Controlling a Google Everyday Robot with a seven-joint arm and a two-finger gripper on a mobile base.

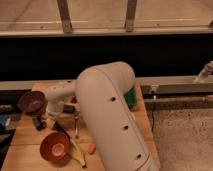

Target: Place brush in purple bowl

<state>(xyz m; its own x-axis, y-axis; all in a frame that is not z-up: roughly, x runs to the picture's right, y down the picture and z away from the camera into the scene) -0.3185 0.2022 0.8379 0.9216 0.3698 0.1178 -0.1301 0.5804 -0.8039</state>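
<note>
The purple bowl [31, 101] stands at the table's left edge, dark maroon and glossy inside. My white arm reaches left over the table, and my gripper [41, 120] hangs just in front of and to the right of the bowl's near rim. A dark chunky shape at the gripper's tip looks like the brush [38, 123]. I cannot tell whether it is held. A thin dark strip [58, 128] runs from there toward the orange bowl.
An orange-red bowl [54, 146] sits at the front left of the wooden table [25, 155]. A pale-handled utensil [76, 152] lies beside it, with a thin stick [76, 125], a small orange piece [91, 148] and a green object [131, 97] behind my arm.
</note>
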